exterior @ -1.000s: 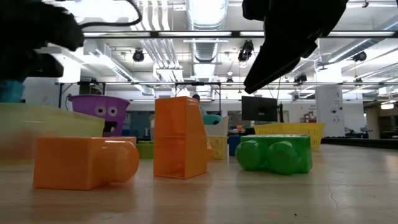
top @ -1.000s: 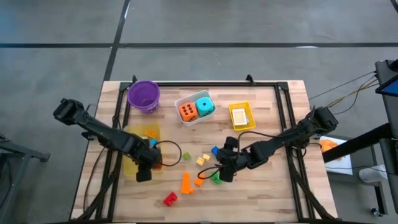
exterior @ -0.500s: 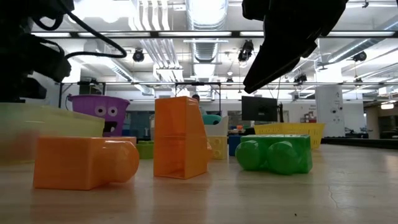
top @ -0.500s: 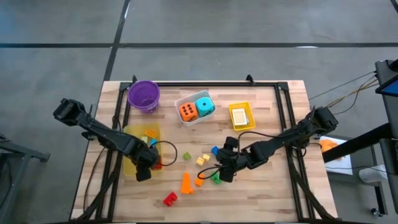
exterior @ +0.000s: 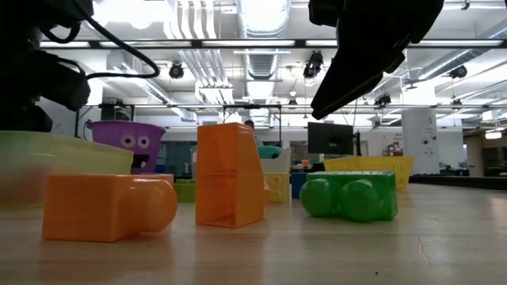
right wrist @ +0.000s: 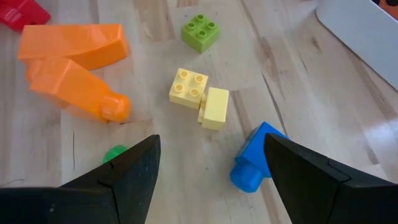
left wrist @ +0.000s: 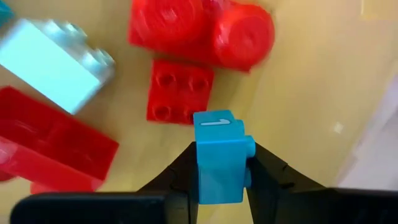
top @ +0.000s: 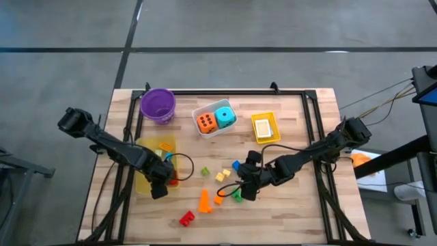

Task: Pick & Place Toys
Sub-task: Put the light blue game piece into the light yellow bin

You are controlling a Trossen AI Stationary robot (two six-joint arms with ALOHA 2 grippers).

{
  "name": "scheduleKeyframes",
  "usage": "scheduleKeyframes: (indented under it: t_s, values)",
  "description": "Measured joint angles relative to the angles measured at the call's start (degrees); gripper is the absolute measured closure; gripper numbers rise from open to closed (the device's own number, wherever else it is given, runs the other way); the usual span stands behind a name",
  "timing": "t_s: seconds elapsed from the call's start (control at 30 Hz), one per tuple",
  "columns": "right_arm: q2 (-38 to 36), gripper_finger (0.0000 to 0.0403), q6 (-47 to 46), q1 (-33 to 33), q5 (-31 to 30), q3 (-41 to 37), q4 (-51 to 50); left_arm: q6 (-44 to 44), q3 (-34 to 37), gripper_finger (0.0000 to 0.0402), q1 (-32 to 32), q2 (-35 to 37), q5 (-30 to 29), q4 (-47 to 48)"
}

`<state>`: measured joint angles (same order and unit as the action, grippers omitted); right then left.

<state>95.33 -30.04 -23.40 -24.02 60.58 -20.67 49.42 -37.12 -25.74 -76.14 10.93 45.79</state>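
1. The left claw (left wrist: 221,163) is clenched on a light blue block (left wrist: 219,155), over the yellow tray (top: 143,179) at the bench's (top: 300,212) left side.
2. Against the earlier frames it has come down toward the tray; in the low view its dark bulk seems to have edged toward the left rim, though blur makes that unsure.
3. Red blocks (left wrist: 180,91) lie in the tray beneath it.
4. The right claw (right wrist: 211,163) hangs released, unmoved, above the green block (top: 236,195), with orange (right wrist: 74,42), yellow (right wrist: 188,87) and blue blocks (right wrist: 256,157) scattered around.

floor: grey concrete (top: 225,27) w/ dark seam lines | ceiling: white ducts (exterior: 261,59), strip lights (exterior: 261,16), exposed | bg: dark monitor (exterior: 329,138), white column (exterior: 413,138) | table: light wood planks (top: 287,225)
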Motion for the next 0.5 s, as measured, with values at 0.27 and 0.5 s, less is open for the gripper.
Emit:
scheduleKeyframes:
  t_s: [0.27, 0.5]
  values:
    - [0.0, 0.012, 0.0, 0.01, 0.05, 0.0, 0.03, -4.22, -6.25, 0.0317, -0.96, 0.02, 0.69, 5.43]
    - [0.0, 0.012, 0.01, -0.23, 0.49, 0.0, 0.04, -1.1, -3.76, 0.0317, -1.02, -0.22, 0.02, 5.69]
